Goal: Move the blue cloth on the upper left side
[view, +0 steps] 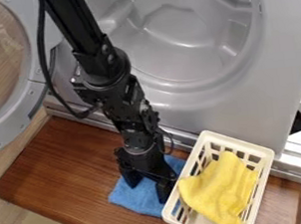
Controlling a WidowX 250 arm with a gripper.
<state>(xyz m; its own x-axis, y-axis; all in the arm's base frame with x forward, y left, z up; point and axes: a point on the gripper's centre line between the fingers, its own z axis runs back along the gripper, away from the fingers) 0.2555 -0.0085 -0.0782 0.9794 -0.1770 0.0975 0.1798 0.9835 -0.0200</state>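
I'd close that wide-spread black 2-finger pincer [147,186] squarely on the blue fabric cloth [138,199] beneath it, avoiding the rectangular cream plastic basket [239,142] alongside.

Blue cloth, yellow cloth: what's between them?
Camera view: the cream slatted plastic basket's side wall stands between the blue cloth and the yellow cloth.

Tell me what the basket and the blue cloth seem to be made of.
The basket looks like smooth, cream moulded plastic, judging by its rounded rim and slotted walls. The blue cloth looks like soft, matte fabric, perhaps microfiber, from its fuzzy surface.
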